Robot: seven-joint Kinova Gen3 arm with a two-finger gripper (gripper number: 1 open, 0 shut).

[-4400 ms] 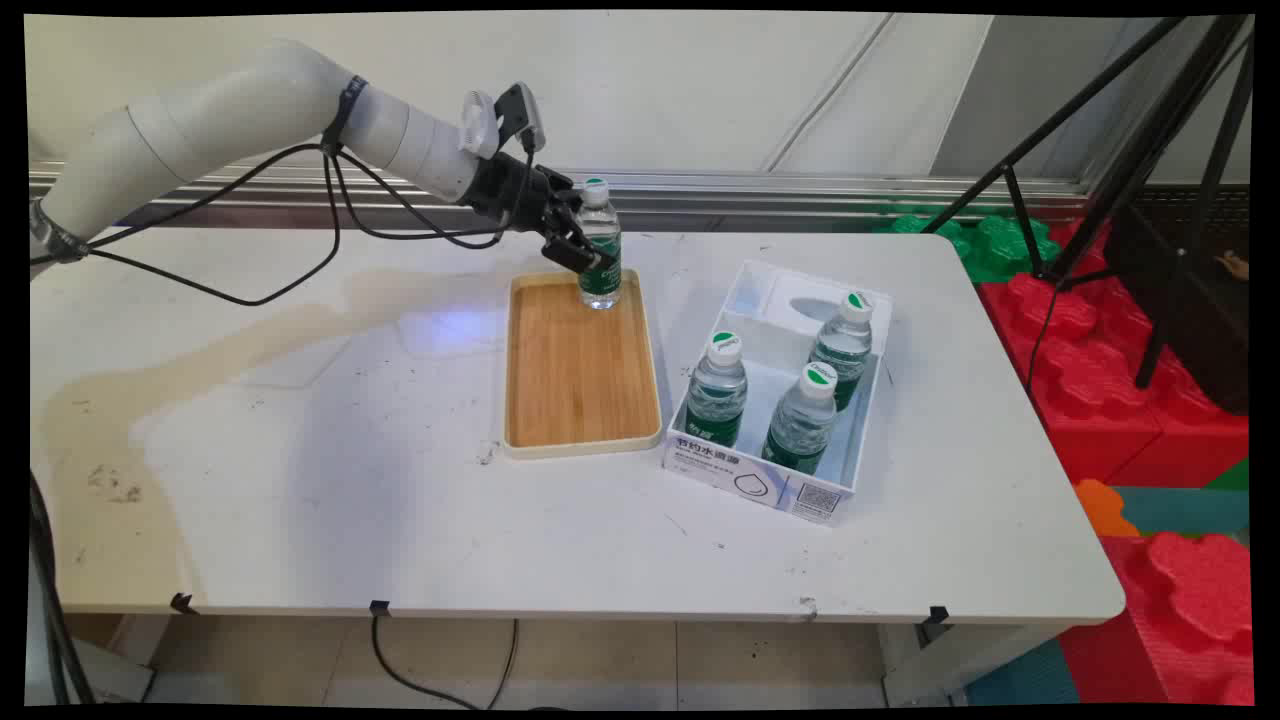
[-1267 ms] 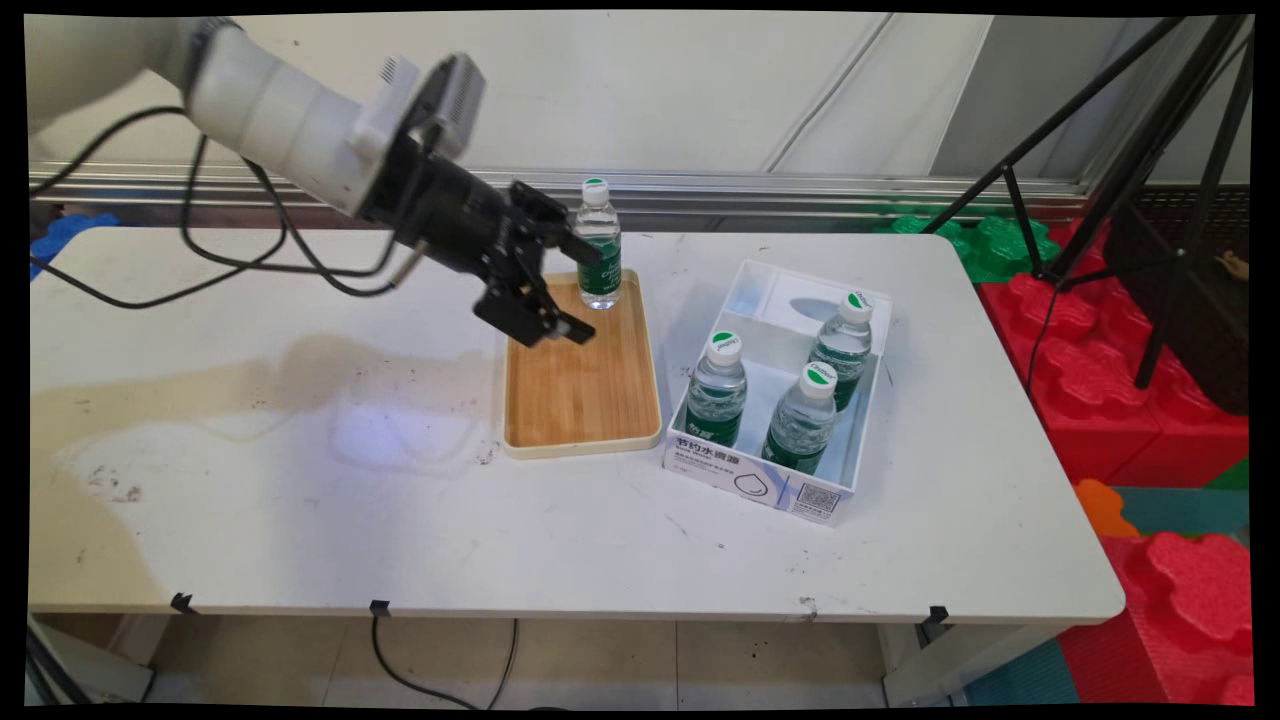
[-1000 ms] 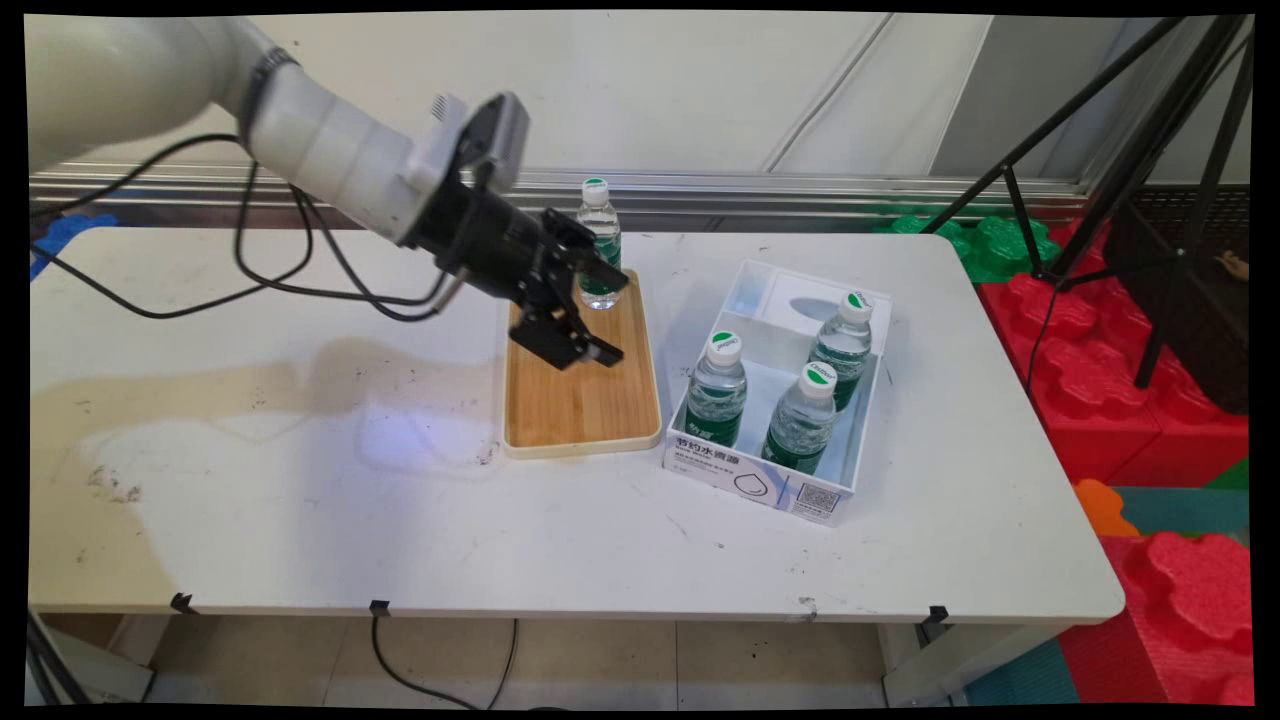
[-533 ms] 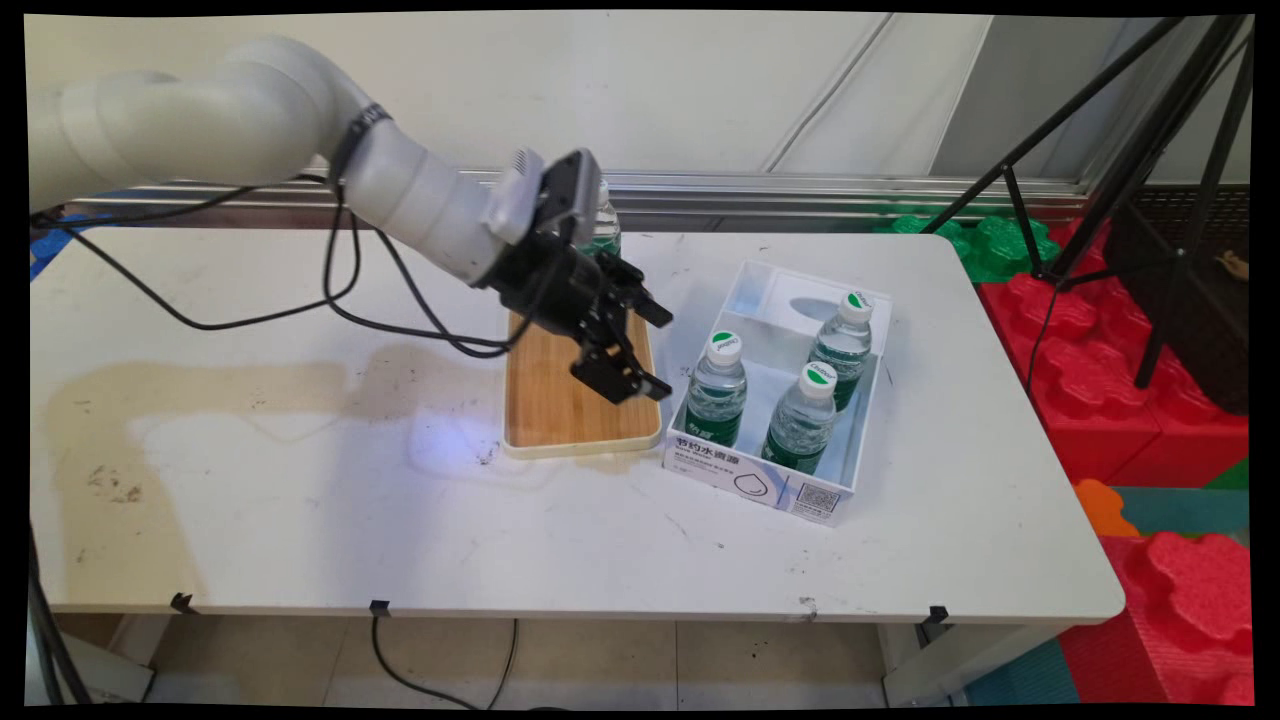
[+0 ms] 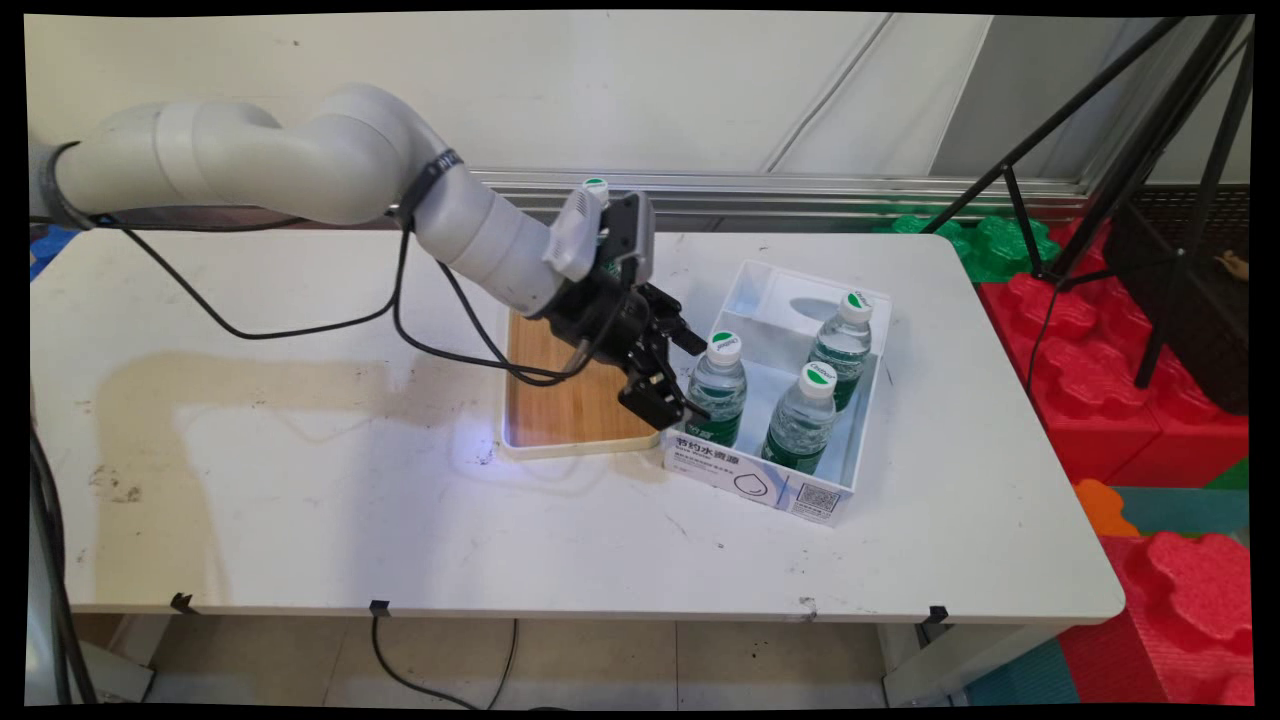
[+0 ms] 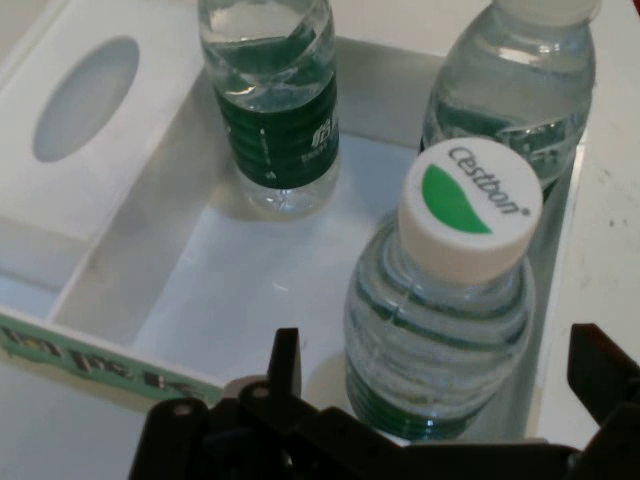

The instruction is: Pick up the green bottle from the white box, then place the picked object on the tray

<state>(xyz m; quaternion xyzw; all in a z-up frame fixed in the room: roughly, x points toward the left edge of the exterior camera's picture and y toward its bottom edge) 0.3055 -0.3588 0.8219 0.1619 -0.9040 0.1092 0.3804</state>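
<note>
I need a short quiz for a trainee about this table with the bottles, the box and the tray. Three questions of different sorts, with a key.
1. True or false: the gripper is shut on a bottle.
2. How many bottles stand in the white box?
3. Which bottle is nearest the gripper? A) the bottle on the wooden tray B) the nearest bottle at the box's left side C) the far bottle in the box

Key: 1 false, it is open and holds nothing. 2 three; the third is the front bottle. 3 B.
</note>
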